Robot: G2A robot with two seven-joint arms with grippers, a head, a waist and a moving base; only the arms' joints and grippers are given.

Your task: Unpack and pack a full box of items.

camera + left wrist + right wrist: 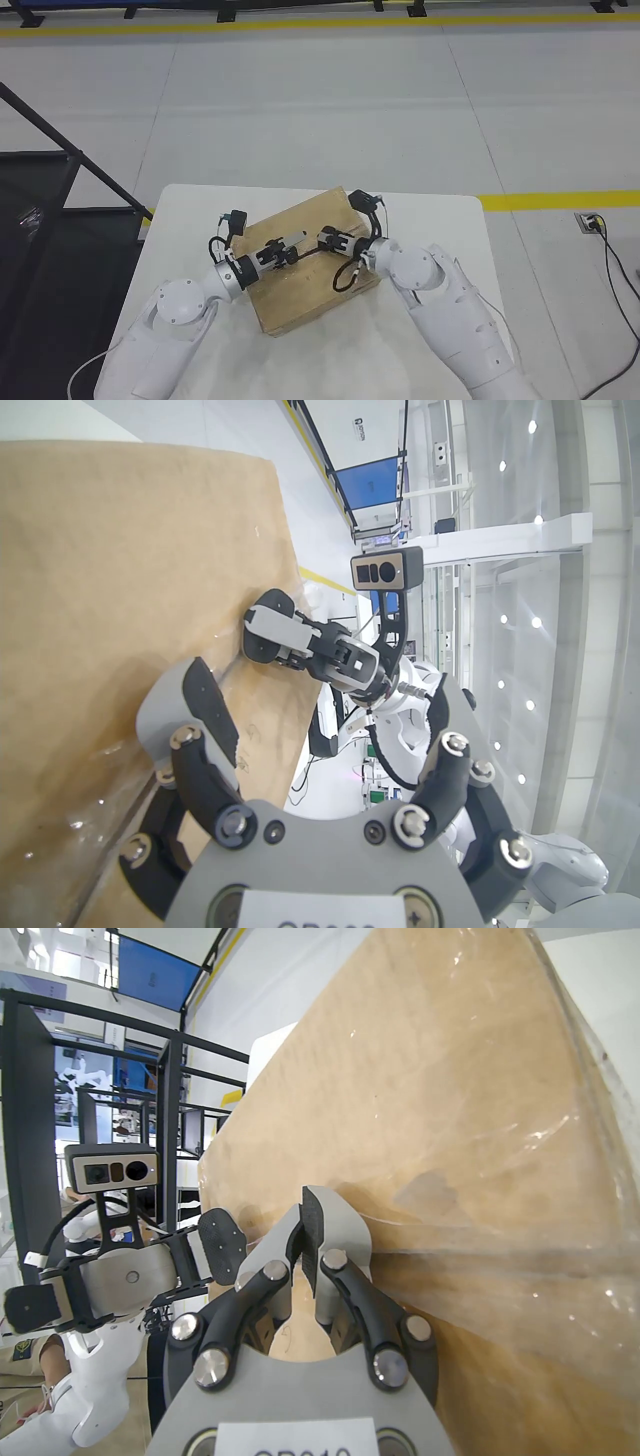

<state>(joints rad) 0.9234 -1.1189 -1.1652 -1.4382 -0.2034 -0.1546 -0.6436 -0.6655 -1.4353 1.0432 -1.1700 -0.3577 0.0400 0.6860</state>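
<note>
A closed brown cardboard box (300, 295) lies at an angle on the white table, and clear tape (500, 1238) runs along its top seam. Both grippers meet over the box top. My left gripper (278, 252) is open, one finger (210, 700) lying against the cardboard (125, 550) and the other held off it. My right gripper (307, 1218) is shut, its tips pressed onto the box (425, 1078) at the taped seam. I cannot tell whether any tape is pinched between the pads. The left wrist view has the right gripper (267, 635) just ahead; the right wrist view has the left gripper (220, 1243) close beside.
The white table (430, 225) has bare surface around the box, the largest stretch on my side. A black metal frame (40, 130) and a dark bin (40, 260) stand off the table's left side. A cable (615, 270) lies on the floor at the right.
</note>
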